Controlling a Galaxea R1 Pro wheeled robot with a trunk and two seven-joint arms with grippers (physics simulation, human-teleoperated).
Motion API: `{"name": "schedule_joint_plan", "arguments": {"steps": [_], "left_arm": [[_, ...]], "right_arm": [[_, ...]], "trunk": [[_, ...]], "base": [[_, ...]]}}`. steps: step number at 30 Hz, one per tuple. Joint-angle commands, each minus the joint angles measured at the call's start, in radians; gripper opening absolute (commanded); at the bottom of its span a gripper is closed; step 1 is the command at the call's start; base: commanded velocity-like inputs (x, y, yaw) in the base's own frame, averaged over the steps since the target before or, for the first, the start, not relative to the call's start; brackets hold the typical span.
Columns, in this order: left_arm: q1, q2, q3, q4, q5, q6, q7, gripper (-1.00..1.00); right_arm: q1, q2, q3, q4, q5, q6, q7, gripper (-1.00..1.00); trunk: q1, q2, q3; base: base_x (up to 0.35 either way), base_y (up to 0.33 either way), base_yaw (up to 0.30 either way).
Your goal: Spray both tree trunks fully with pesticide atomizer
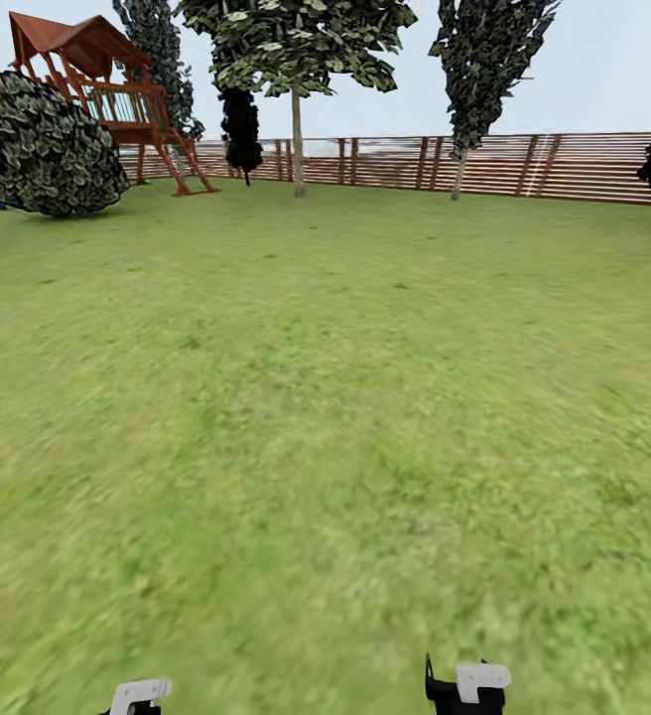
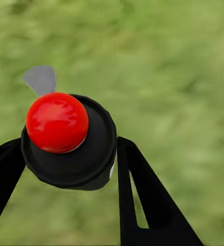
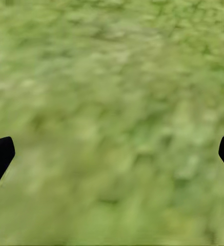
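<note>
The pesticide atomizer (image 2: 70,148), a round black body with a shiny red cap and a grey nozzle tab, sits between the two black fingers of my left gripper (image 2: 65,156), which is shut on it above the grass. In the head view my left gripper (image 1: 139,695) is at the lower edge, and my right gripper (image 1: 469,685) is beside it. In the right wrist view the right gripper (image 3: 112,154) stands open over bare lawn, holding nothing. Far ahead by the fence stand two trees with pale trunks (image 1: 297,144) (image 1: 458,177). No pesticide cloud is in view.
Green lawn (image 1: 325,397) stretches ahead to a brown slatted fence (image 1: 564,164). At the far left are a red-brown wooden play tower (image 1: 107,94) and a big round dark bush (image 1: 43,144). Dark cone-shaped trees (image 1: 241,129) stand along the fence.
</note>
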Motion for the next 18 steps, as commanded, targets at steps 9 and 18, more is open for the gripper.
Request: {"name": "schedule_joint_plan", "arguments": {"steps": [9,18], "left_arm": [[-0.001,-0.001,0.009,0.001,-0.003,-0.003,-0.008,-1.0],[-0.001,-0.002,0.009,0.001,-0.003,-0.003,-0.007,-1.0]], "right_arm": [[0.0,0.0,-0.006,0.001,0.011,-0.002,-0.006,1.0],[0.0,0.0,-0.006,0.002,0.011,-0.001,-0.007,1.0]], "trunk": [[0.0,0.0,0.009],[0.0,0.0,0.009]], "base": [[0.168,0.0,0.088],[0.335,0.0,0.002]]}}
